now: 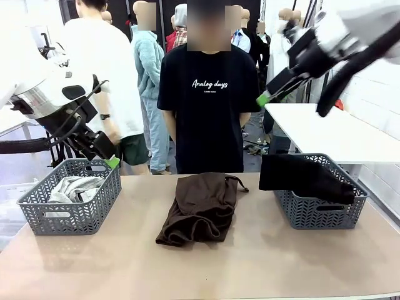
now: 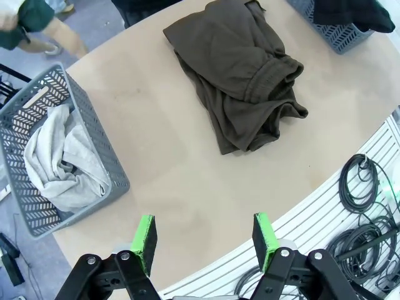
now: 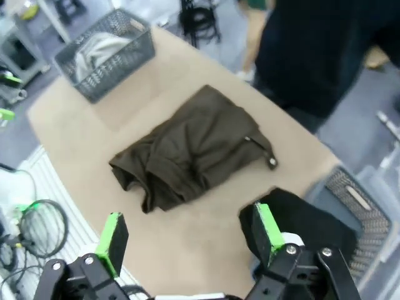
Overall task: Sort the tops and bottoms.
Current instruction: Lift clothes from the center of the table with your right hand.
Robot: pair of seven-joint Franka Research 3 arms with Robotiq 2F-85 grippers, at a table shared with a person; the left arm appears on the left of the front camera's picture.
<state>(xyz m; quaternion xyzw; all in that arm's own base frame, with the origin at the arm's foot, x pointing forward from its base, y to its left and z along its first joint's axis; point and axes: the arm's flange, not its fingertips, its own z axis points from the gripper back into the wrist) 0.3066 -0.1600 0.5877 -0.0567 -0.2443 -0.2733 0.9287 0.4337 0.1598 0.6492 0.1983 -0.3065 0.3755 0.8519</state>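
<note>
Centrally, crumpled brown cloth garment [image 1: 201,207], lattice baskets [image 1: 72,212]

Brown garment [image 3: 190,153] crumpled mid-table [image 3: 75,131], grey basket [image 3: 109,53] with pale cloth [image 3: 94,53] far left, black garment [image 3: 306,228] near right, open right gripper [image 3: 190,240] empty

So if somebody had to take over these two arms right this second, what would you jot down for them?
Left end effector: open, holding nothing, raised above the table's near left side.
Right end effector: open, holding nothing, raised high over the right side.
Pale grey-blue garment: lying in the left basket.
Black garment: draped in and over the rim of the right basket.
Dark brown garment with the drawstring waist: folded on the table between the baskets, nothing touching it.
Done: both baskets already hold clothing.
Left: the brown one is unsorted.
</note>
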